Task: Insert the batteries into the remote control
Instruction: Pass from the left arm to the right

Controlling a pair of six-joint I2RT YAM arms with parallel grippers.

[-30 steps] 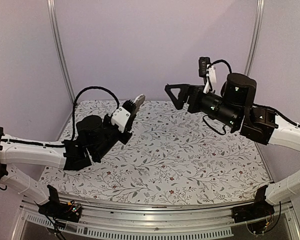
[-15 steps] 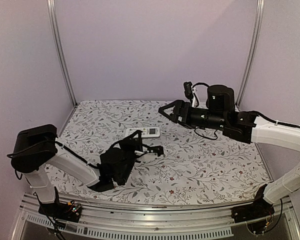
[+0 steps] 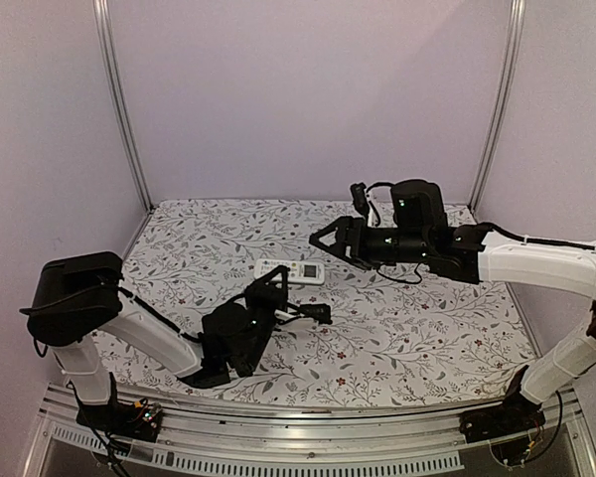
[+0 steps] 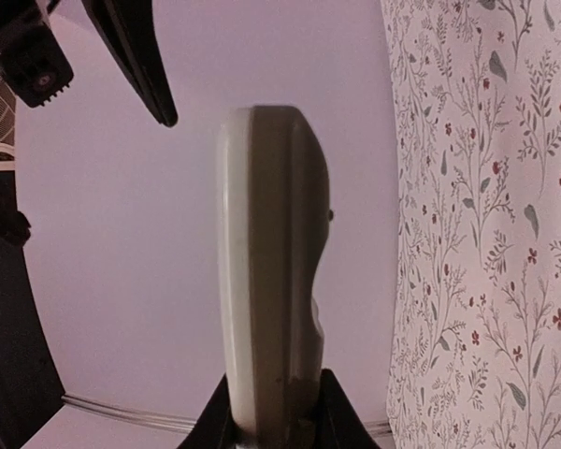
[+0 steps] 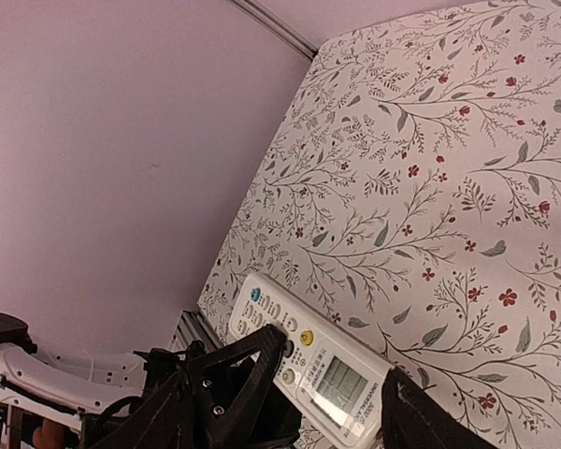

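Observation:
The remote control [image 3: 289, 270] is a slim white bar, held level a little above the flowered table near its middle. My left gripper [image 3: 270, 284] is shut near the middle of it. The left wrist view shows the remote control [image 4: 271, 262] edge-on, white front to the left and tan back to the right, clamped in my left gripper [image 4: 273, 398]. My right gripper [image 3: 328, 250] is open at one end of the remote. In the right wrist view the remote control [image 5: 262, 313] shows its buttons and screen, with my right gripper [image 5: 337, 360] astride it; contact cannot be told. The batteries are out of view.
The flowered tablecloth [image 3: 417, 318] covers the whole table. Purple walls and metal posts [image 3: 119, 109] close in the back and sides. My left arm's elbow [image 3: 74, 288] stands high at the near left. A metal rail [image 3: 298, 442] runs along the front edge.
My left arm has swung the remote down over the table's middle. My right gripper has come down and left to the remote, its jaws narrowing.

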